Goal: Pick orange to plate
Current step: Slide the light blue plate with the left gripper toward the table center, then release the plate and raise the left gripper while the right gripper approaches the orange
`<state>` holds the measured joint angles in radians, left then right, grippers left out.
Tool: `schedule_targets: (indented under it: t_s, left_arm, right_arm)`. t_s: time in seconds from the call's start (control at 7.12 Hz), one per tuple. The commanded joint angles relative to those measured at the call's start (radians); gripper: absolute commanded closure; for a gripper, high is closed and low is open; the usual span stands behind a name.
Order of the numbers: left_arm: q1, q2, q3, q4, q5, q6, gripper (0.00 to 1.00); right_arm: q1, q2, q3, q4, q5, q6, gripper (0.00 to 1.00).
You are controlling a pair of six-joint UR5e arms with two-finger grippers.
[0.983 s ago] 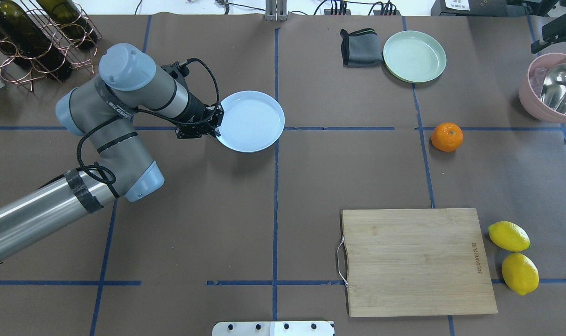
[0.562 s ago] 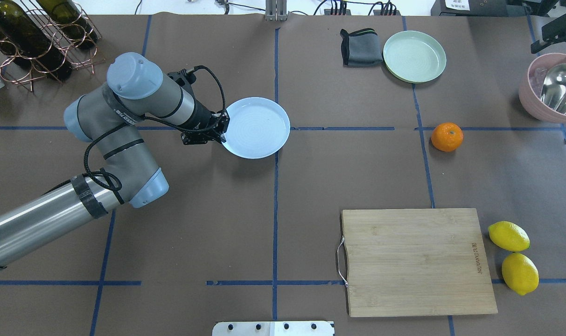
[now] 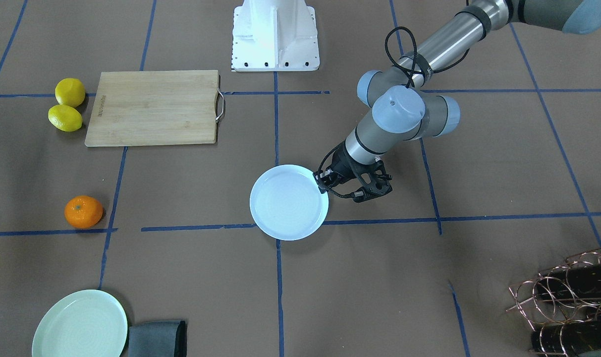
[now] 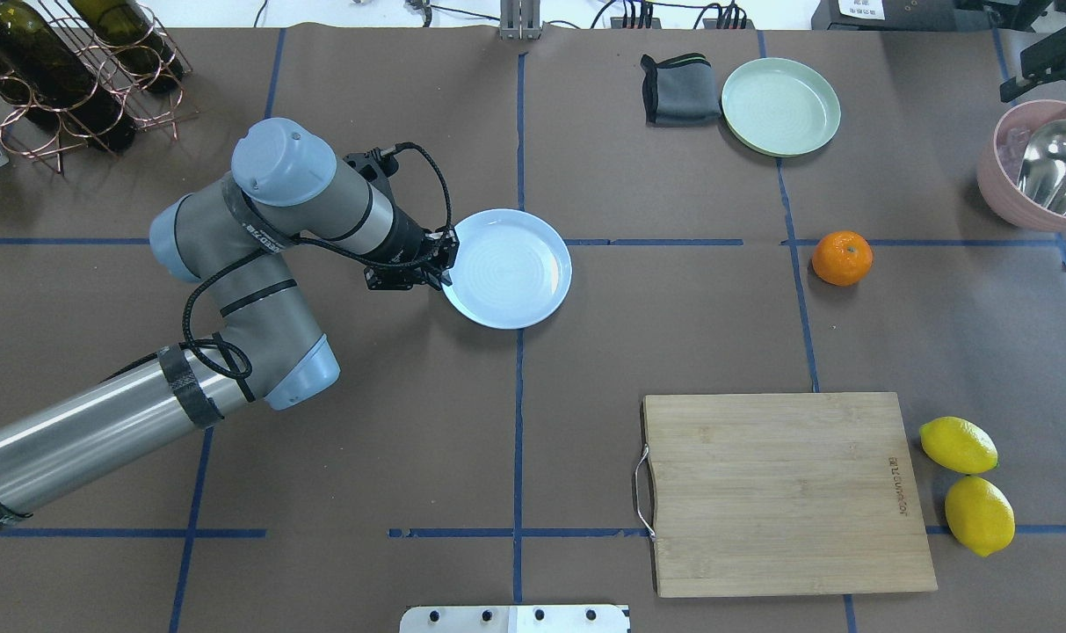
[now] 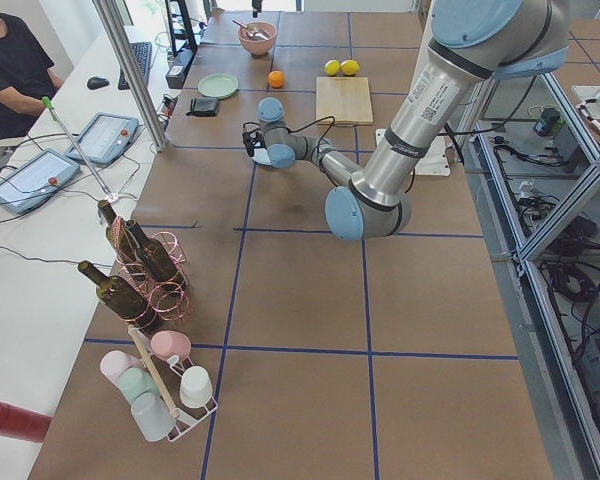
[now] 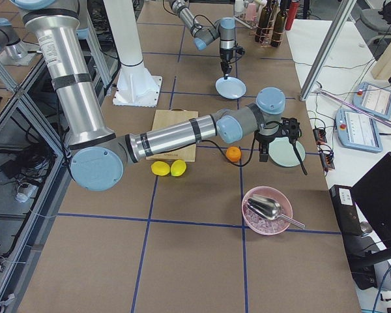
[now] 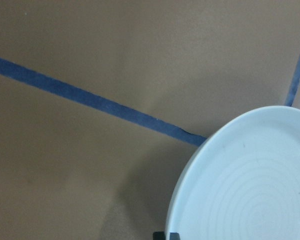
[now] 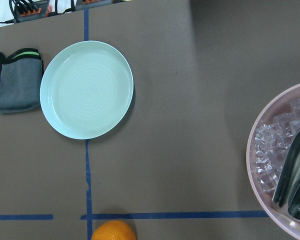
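The pale blue-white plate (image 4: pixel 513 271) (image 3: pixel 286 203) hangs near the table's middle, casting a shadow on the brown paper. My left gripper (image 4: pixel 445 264) (image 3: pixel 324 185) is shut on its left rim; the left wrist view shows that rim (image 7: pixel 250 185) close up. The orange (image 4: pixel 842 258) (image 3: pixel 83 211) lies alone far to the right of the plate, and also shows at the bottom edge of the right wrist view (image 8: pixel 114 231). My right gripper (image 6: pixel 274 140) hovers high above the orange's area, wide open.
A mint-green plate (image 4: pixel 780 105) and folded grey cloth (image 4: pixel 678 88) lie at the back right. A pink bowl (image 4: pixel 1011 189) with ice and a metal scoop stands at the right edge. Cutting board (image 4: pixel 787 492) and two lemons (image 4: pixel 958 444) front right; bottle rack (image 4: pixel 67 70) back left.
My left arm has carried the plate to the right and a little nearer to me, still gripping its rim. The orange has not moved.
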<state>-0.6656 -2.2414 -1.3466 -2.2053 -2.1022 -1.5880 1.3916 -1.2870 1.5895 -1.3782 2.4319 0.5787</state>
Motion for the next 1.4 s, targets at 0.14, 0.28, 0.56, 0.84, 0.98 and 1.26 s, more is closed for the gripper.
schedule_targets:
  t_s: [0.14,0.28,0.56,0.84,0.98,1.26]
  left_arm:
    - [-0.063,0.011,-0.019,-0.008,-0.008,0.072,0.0]
    - [-0.093,0.038,-0.052,-0.002,-0.009,0.139,0.0]
    - [-0.193,0.098,-0.12,0.021,-0.06,0.273,0.0]
    - [-0.224,0.123,-0.125,0.068,-0.058,0.368,0.0]
    - [-0.241,0.123,-0.129,0.105,-0.058,0.408,0.0]
    - [-0.241,0.123,-0.128,0.107,-0.058,0.413,0.0]
  right_arm:
    - [-0.083,0.037,-0.006,0.004,-0.007,0.091,0.0]
    - [-0.132,0.046,-0.005,0.013,-0.02,0.158,0.0]
    - [-0.263,0.045,-0.002,0.022,-0.21,0.171,0.0]
    - [-0.368,-0.021,-0.029,0.21,-0.279,0.294,0.0]
    - [-0.412,-0.035,-0.045,0.287,-0.318,0.326,0.0]
    - [-0.439,-0.037,-0.06,0.288,-0.323,0.328,0.0]
